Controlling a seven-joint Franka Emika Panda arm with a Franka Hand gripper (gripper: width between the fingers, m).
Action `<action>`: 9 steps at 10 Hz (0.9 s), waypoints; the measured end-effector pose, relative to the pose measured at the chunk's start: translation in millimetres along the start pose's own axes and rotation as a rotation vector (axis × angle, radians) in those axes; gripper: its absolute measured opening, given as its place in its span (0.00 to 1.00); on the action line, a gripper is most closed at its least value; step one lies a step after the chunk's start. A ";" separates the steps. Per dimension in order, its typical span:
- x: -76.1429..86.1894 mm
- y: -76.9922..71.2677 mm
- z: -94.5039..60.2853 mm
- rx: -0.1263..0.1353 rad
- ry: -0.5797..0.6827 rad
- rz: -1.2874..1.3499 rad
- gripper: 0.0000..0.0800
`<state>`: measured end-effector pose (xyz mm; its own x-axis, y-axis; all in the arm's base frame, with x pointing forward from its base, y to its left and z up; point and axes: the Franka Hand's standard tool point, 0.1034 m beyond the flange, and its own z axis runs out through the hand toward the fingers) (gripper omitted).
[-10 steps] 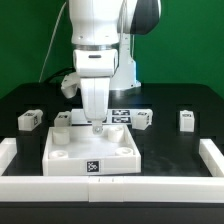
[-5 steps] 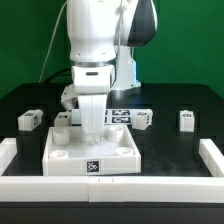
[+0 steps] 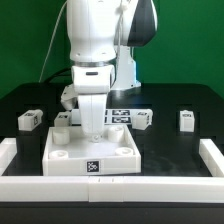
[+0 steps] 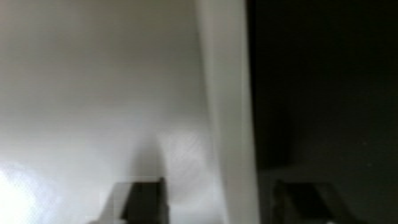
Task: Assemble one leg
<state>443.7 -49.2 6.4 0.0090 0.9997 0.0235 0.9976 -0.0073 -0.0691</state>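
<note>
I read the clock off the exterior view, with 12 at the back. The black surface [image 3: 170,150] fills most of it, and the white arm [image 3: 95,40] comes straight down over its middle. Under the arm lies the large white square panel [image 3: 115,150], and the marker board [image 3: 125,112] is just past the panel's 1 o'clock corner.

Four small tagged posts stand on the surface. The nearest leg [image 3: 62,121] is just beside the panel's 11 o'clock corner. A second leg [image 3: 30,120] is further out at 9 o'clock, a third leg [image 3: 142,118] is at 2 o'clock, and a fourth leg [image 3: 186,120] is well apart at 3 o'clock.

The pincer [image 3: 93,128] is down at the panel's 12 o'clock edge. In the blurred wrist view the pincer [image 4: 224,200] is half open and closing, gripping nothing. A pale strip of the panel [image 4: 89,100] runs between the fingertips [image 4: 143,200] and clear of both. I cannot tell whether the tips touch anything below.
</note>
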 end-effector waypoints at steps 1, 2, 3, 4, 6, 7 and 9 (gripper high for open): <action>0.0 -0.1 0.1 0.001 0.000 0.000 0.24; 0.3 0.4 -0.3 -0.001 0.000 0.000 0.09; -0.1 1.4 -0.8 -0.006 0.000 0.001 0.08; 0.0 1.6 -0.9 -0.006 0.000 0.001 0.08; 0.0 1.8 -1.0 -0.007 0.000 0.001 0.08; 0.0 1.8 -1.0 -0.008 0.000 0.001 0.08; 1.9 2.2 -1.1 -0.009 0.000 0.011 0.08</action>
<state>446.0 -47.3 7.4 0.0198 0.9995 0.0230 0.9980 -0.0184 -0.0604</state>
